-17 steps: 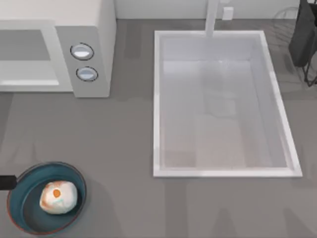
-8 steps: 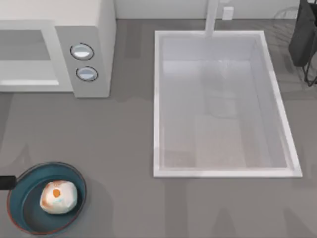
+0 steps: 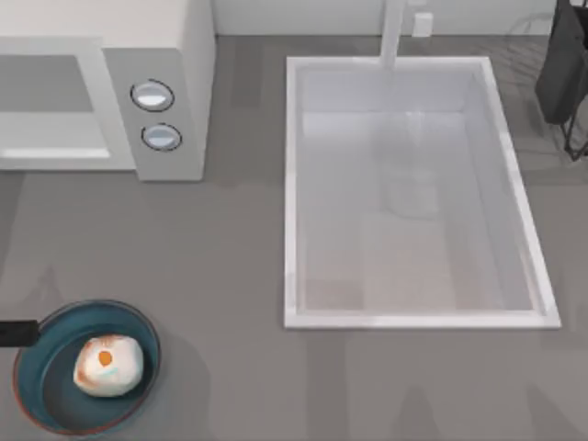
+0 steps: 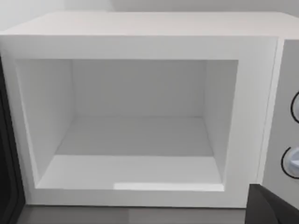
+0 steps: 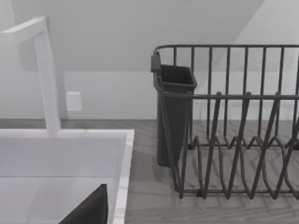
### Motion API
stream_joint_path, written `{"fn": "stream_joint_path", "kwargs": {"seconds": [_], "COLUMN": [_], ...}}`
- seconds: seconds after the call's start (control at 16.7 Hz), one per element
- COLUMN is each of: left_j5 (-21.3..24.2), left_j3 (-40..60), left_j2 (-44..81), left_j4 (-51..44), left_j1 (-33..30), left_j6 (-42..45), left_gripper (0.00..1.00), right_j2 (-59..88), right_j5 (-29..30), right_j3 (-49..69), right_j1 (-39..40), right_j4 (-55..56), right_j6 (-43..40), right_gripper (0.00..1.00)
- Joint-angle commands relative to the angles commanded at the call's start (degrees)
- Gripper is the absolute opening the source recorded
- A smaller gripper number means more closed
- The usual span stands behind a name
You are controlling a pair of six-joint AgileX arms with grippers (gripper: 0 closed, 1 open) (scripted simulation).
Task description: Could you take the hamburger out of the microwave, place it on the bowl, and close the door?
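The hamburger (image 3: 108,365), a pale lump with an orange spot, lies inside the dark teal bowl (image 3: 46,390) at the table's near left corner. The white microwave (image 3: 175,55) stands at the far left with two knobs on its grey panel. Its cavity (image 4: 135,140) stands open and bare in the left wrist view. A dark strip (image 4: 7,163) beside the opening looks like the edge of the swung-out door. A black part of my left gripper (image 3: 14,333) reaches in just beside the bowl's rim. One dark fingertip (image 5: 88,210) of my right gripper shows over the sink's edge.
A large white sink basin (image 3: 413,193) with a tap (image 3: 393,32) takes up the table's middle and right. A dark wire dish rack (image 5: 233,140) with a cutlery cup (image 5: 173,112) stands at the far right.
The black piece of my left gripper beside the bowl has shifted slightly toward the far side. The hamburger and the bowl have stayed put.
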Motion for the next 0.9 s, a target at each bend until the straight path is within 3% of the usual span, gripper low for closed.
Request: {"fn": "stream_joint_path", "kwargs": {"seconds": [0.24,0.6,0.9], "left_j5": [-1.0,-1.0,3.7], "left_j3": [-2.0,-0.4,-3.1], "left_j2": [4.9,7.0,13.6], "left_j4": [7.0,7.8,17.1], "left_j1": [-1.0,-0.6,4.0], "left_j6": [0.1,0.1,0.2], "left_gripper": [0.00,0.00,0.00], "right_j2": [0.0,0.0,0.0], "right_j5": [0.0,0.0,0.0], "right_j3": [0.0,0.0,0.0], "right_j1": [0.0,0.0,0.0], "right_j4": [0.0,0.0,0.0], "right_j6": [0.0,0.0,0.0], "right_gripper": [1.00,1.00,1.00]}}
